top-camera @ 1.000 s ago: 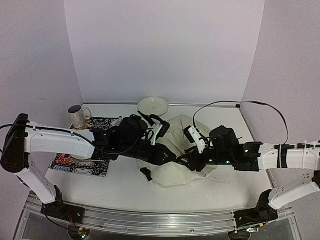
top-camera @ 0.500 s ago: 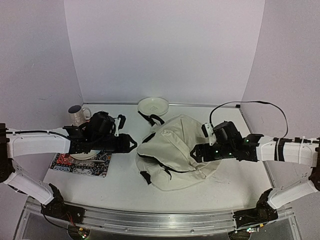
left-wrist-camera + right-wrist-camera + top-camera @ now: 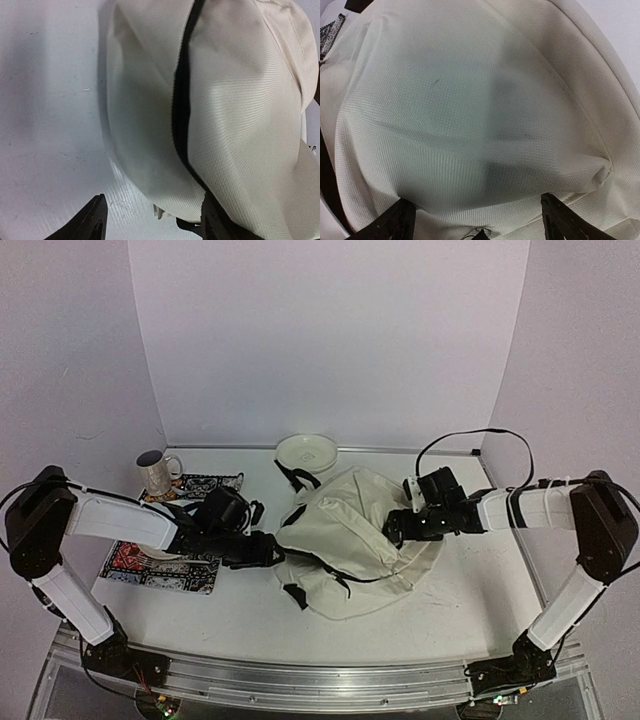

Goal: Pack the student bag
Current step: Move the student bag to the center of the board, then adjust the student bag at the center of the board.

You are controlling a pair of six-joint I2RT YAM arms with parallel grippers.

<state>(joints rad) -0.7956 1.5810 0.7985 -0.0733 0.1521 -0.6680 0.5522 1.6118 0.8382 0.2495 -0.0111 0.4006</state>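
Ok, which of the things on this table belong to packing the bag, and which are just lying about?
In the job:
student bag
left claw and right claw, both open at the bag's sides

Lying about:
white bowl
mug
patterned placemat

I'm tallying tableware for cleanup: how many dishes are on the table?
3: a mug at the far left, a bowl by the back wall, and a plate on the near-left placemat, mostly covered by the left arm. The bag may hide more.
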